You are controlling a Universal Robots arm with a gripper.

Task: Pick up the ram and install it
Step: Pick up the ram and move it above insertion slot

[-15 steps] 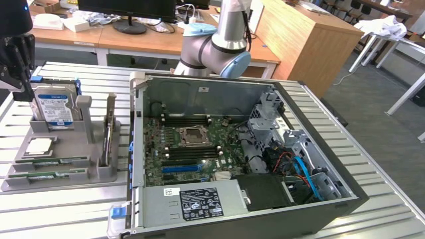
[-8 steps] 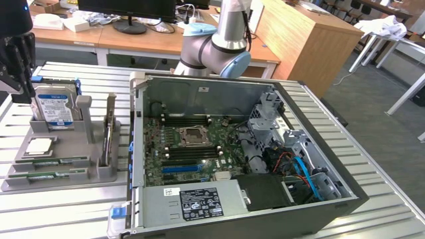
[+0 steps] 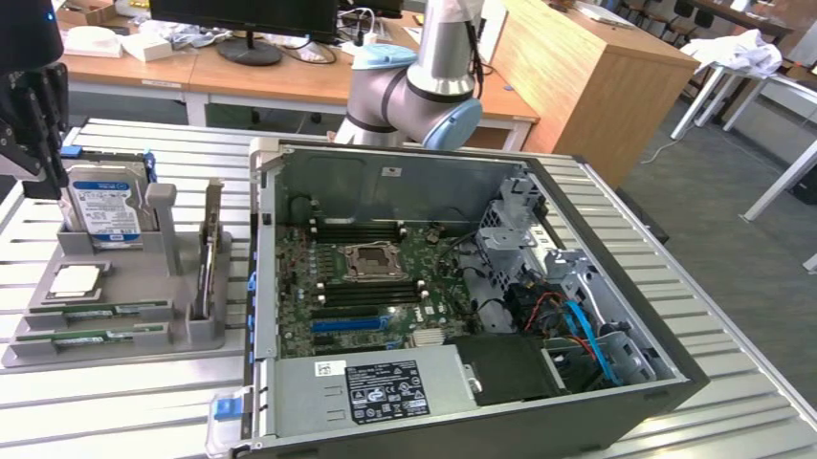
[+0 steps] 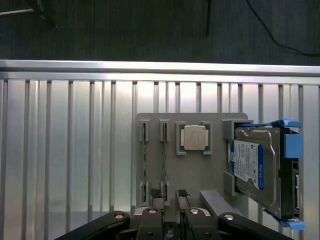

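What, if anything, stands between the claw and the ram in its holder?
Nothing visible. The open claw hangs over the gray holder, and the ram lies uncovered in its slot; the processor and hard drive sit beside it, not over it.

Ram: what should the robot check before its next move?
1. Gripper open: ok.
2. Gripper empty: ok.
3. Two ram sticks resting in the tray: ok.
4. Nothing lying on the ram sticks: ok.
5. Gripper lined up over one of the ram sticks: cannot tell.
6. Case open, board showing: ok.
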